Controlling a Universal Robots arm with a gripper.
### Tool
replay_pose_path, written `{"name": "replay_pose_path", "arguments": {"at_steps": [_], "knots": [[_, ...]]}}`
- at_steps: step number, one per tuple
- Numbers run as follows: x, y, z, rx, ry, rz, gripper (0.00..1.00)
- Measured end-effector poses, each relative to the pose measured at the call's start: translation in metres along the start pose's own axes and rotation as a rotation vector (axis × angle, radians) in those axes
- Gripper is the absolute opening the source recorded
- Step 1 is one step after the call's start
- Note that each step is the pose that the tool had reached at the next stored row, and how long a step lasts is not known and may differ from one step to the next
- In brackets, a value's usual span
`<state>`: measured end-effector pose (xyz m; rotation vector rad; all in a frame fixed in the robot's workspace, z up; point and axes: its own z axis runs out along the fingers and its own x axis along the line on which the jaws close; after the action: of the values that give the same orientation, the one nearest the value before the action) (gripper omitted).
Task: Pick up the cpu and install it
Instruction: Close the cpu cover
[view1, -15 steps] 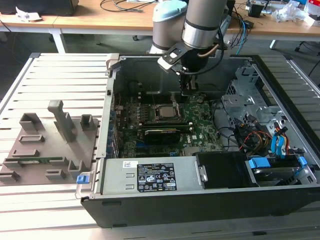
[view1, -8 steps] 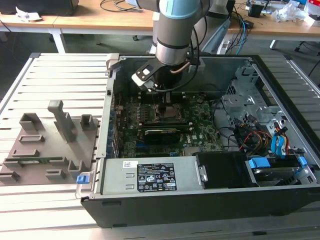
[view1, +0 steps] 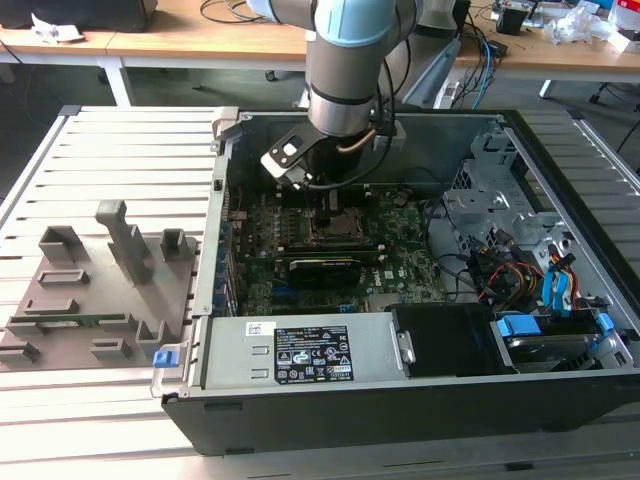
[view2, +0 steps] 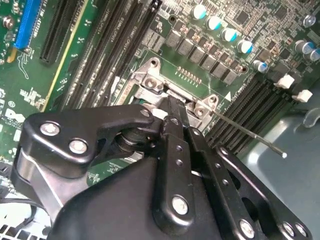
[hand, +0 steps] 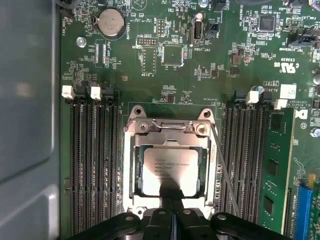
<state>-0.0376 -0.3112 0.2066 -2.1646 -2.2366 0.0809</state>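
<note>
The cpu, a silver-grey square with a pale rim, lies flat inside the dark metal-framed socket on the green motherboard in the first wrist view. My gripper hangs low over the socket, its black fingers pressed together and shut at the cpu's near edge, throwing a narrow shadow on the chip. In the second wrist view the gripper hides the cpu, and its tips meet over the socket frame. In the exterior view the gripper reaches down into the open computer case just above the socket.
A thin socket lever runs beside the socket. Memory slots flank it, with a green memory stick in one. The case wall, power supply and cables ring the board. A grey tray with upright blocks lies outside.
</note>
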Motion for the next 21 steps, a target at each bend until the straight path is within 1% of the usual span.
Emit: {"name": "replay_pose_path", "arguments": {"at_steps": [1, 2, 3, 4, 5, 7, 8, 9, 11, 12, 13, 15, 16, 17, 18, 19, 20, 21], "knots": [[-0.0004, 0.0013, -0.0021, 0.0014, -0.0018, 0.0, 0.11], [-0.0005, 0.0036, -0.0027, 0.0016, -0.0016, 0.0, 0.11], [-0.0007, 0.008, -0.0033, 0.0027, -0.0018, 0.0, 0.11], [-0.0009, 0.0138, -0.0039, 0.0042, -0.0016, 0.0, 0.11], [-0.001, 0.0177, -0.0043, 0.0048, -0.0014, 0.0, 0.11], [-0.0013, 0.0236, -0.007, 0.0056, -0.0013, 0.0, 0.11], [-0.0013, 0.0248, -0.01, 0.0058, -0.0013, 0.0, 0.11], [-0.0014, 0.0254, -0.0142, 0.0059, -0.0013, 0.0, 0.11], [-0.0017, 0.0249, -0.0292, 0.0059, -0.0014, 0.0, 0.11], [-0.0017, 0.0246, -0.0352, 0.006, -0.0013, 0.0, 0.11], [-0.0017, 0.0243, -0.0394, 0.0059, -0.0012, 0.0, 0.11], [-0.0019, 0.0235, -0.0538, 0.0059, -0.0011, 0.0, 0.11], [-0.002, 0.0232, -0.0582, 0.006, -0.0012, 0.0, 0.11], [-0.002, 0.0232, -0.0598, 0.0055, 0.0115, -0.001, 0.11], [-0.002, 0.0232, -0.0598, 0.0049, 0.0316, -0.003, 0.11], [-0.0019, 0.0232, -0.0598, 0.0046, 0.0378, -0.005, 0.11], [-0.002, 0.0232, -0.0598, 0.0046, 0.0377, -0.007, 0.11], [-0.002, 0.0231, -0.0599, 0.0049, 0.0336, -0.009, 0.11]]}}
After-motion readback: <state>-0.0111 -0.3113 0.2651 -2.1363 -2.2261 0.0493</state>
